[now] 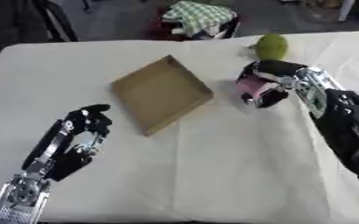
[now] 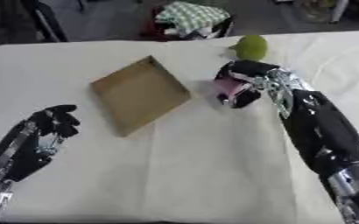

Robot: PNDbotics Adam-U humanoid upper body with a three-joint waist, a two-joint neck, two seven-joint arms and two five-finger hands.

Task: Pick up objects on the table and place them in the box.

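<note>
The desk has a white cloth on it. The flat brown box lies near the middle, toward 11 o'clock. The right hand, at 2 o'clock just beside the box, has its fingers curled around a pink thing. The left hand hovers at 8 o'clock with fingers loosely bent, holding nothing. A green fruit sits at 1 o'clock.
</note>
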